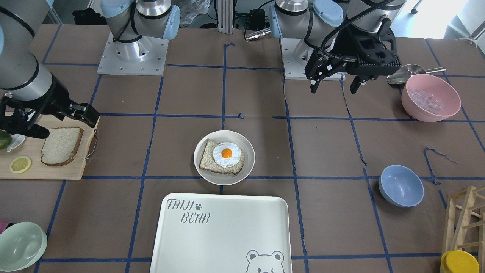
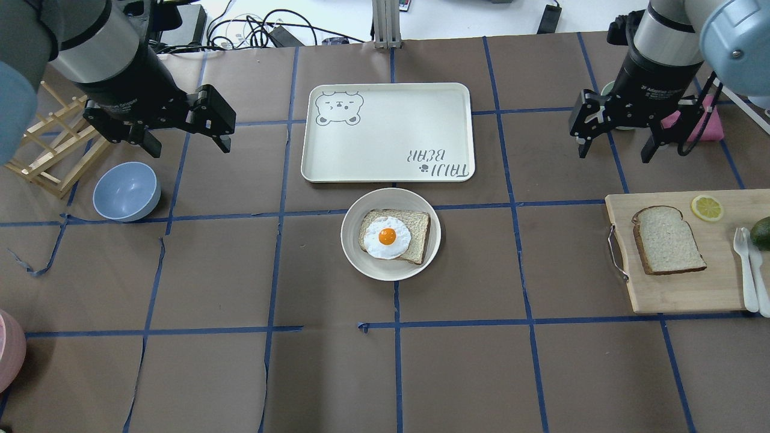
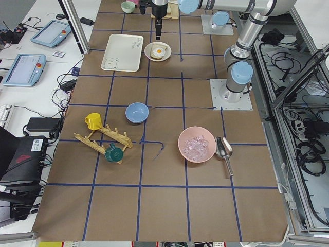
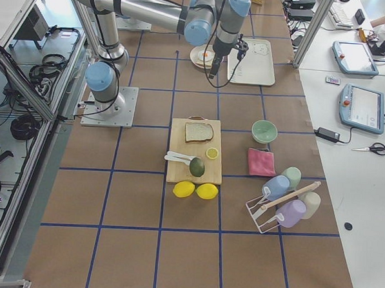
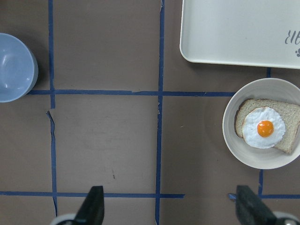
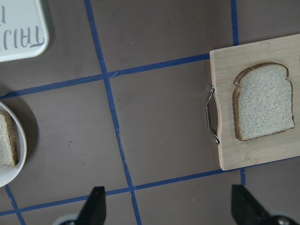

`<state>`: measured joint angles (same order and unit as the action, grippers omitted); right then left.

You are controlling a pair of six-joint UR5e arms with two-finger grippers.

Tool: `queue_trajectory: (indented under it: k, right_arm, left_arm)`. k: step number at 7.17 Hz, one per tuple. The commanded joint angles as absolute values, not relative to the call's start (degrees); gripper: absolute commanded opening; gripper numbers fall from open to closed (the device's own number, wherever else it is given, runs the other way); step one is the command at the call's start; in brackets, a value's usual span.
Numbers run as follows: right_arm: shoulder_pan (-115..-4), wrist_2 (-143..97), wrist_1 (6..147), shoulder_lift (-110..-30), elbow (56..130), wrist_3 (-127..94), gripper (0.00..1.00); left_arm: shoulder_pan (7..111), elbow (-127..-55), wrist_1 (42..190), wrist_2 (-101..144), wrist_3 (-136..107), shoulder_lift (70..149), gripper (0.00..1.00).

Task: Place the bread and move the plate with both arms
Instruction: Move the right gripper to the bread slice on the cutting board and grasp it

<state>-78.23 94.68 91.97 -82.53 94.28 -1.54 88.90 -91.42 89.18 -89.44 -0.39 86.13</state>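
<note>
The plain bread (image 2: 668,240) lies flat on a wooden cutting board (image 2: 680,294) at the table's right; it also shows in the right wrist view (image 6: 265,101) and the front view (image 1: 60,146). The round off-white plate (image 2: 385,273) sits mid-table and holds an egg-topped slice; it also shows in the left wrist view (image 5: 253,157). My right gripper (image 2: 613,153) is open and empty, raised beyond the board's far-left corner. My left gripper (image 2: 189,145) is open and empty, raised at the far left, well apart from the plate.
A white bear-print tray (image 2: 388,132) lies just beyond the plate. A blue bowl (image 2: 126,191) and a wooden rack (image 2: 48,156) stand at the left. A lemon slice (image 2: 707,207), white cutlery (image 2: 746,264) and an avocado share the board. A pink bowl (image 1: 431,98) sits near my left base.
</note>
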Motion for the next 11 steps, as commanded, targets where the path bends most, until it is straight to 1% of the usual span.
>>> queue_trajectory:
  k: [1, 3, 5, 7, 9, 10, 11]
  right_arm:
    - [-75.25, 98.78, 103.04, -78.51, 99.73, 2.19, 0.75]
    - [-72.44, 100.09, 107.56, -74.9, 102.73, 2.37, 0.75]
    - [-70.93, 100.81, 108.19, -71.21, 102.83, 2.29, 0.71]
    - [-69.44, 101.85, 109.77, -67.26, 102.92, 2.29, 0.72]
    - [-69.43, 103.0, 109.86, -66.19, 103.62, 2.02, 0.72]
    - [-69.43, 103.01, 109.86, -66.09, 103.62, 1.85, 0.71]
    - [-69.43, 103.01, 109.78, -66.09, 103.71, 1.67, 0.5]
  left_arm:
    - [88.95, -91.41, 89.12, -89.39, -0.53, 86.13, 1.0]
    - [88.86, -91.32, 89.21, -89.3, -0.44, 86.13, 1.0]
    - [88.86, -91.32, 89.21, -89.3, -0.26, 86.13, 1.0]
    - [88.86, -91.32, 89.21, -89.3, -0.26, 86.13, 1.0]
    - [88.86, -91.32, 89.21, -89.3, -0.26, 86.13, 1.0]
    - [88.86, -91.32, 89.21, -89.3, -0.18, 86.13, 1.0]
    - [88.86, -91.32, 89.21, -89.3, -0.18, 86.05, 1.0]
